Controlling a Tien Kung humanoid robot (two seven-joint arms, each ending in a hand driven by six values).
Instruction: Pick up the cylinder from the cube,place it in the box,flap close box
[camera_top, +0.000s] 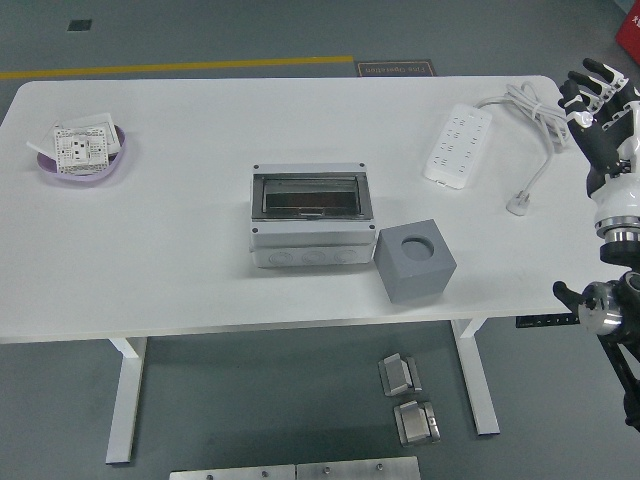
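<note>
Hovering empty, fingers loosely spread, right hand (598, 100) beyond table's right edge, well apart from cube (415, 261) beside box (308, 215); cylinder unseen, risking a mistaken reach into the empty socket.

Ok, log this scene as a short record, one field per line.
table: white table
box: white box, centre, dark flap over its window
cube: grey cube, right of the box, round hole on top, no cylinder visible in it
power strip: white power strip, far right, cord coiled beside it
bowl: purple bowl, far left, holding white parts
right hand: right hand, at right edge, fingers spread, holding nothing
left arm: not in view
</note>
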